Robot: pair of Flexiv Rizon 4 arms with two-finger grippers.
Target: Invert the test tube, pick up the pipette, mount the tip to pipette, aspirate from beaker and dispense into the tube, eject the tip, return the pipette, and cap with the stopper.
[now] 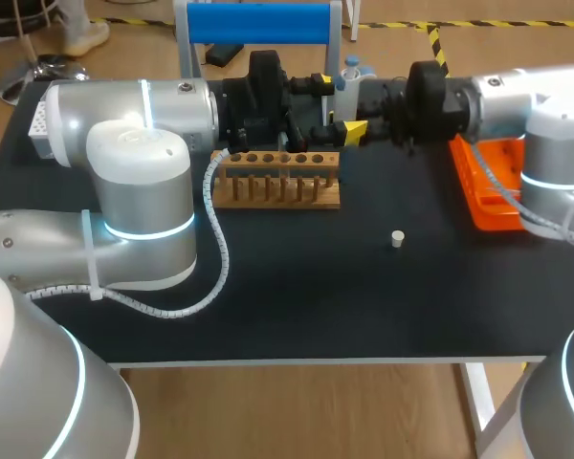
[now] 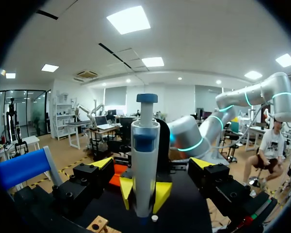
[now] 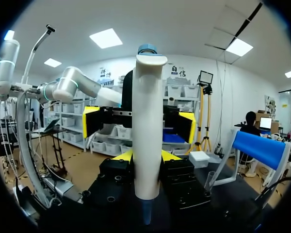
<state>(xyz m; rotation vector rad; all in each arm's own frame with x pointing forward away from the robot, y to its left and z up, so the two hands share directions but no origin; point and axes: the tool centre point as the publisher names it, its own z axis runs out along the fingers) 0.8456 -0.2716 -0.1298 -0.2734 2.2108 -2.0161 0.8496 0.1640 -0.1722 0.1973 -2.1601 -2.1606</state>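
the two grippers meet over the far middle of the black table (image 1: 297,316), just beyond the wooden rack (image 1: 279,179). the one pipette (image 3: 148,121) stands upright between them. the right gripper (image 3: 146,156) is clamped on its white body, one yellow tip on each side. the left gripper (image 2: 151,162) faces it from the other side with its jaws spread wide. its yellow tips stand either side of the pipette, apart from it. the pipette's blue plunger end is up, and its lower end hangs above the tabletop.

edges: the left arm (image 1: 139,191) comes in over the near left corner and covers much of the left side. the right arm (image 1: 555,124) crosses above the one orange tray (image 1: 483,191), which lies at the right edge. a stand with a blue bar (image 1: 258,24) sits at the far edge, just behind the grippers.

the one rack lies lengthwise left to right and shows six holes along its top. one small white stopper (image 1: 398,238) stands to the near right of the rack. it is well apart from the rack, the tray and the near edge, with bare tabletop all around it. both grippers are far of it.
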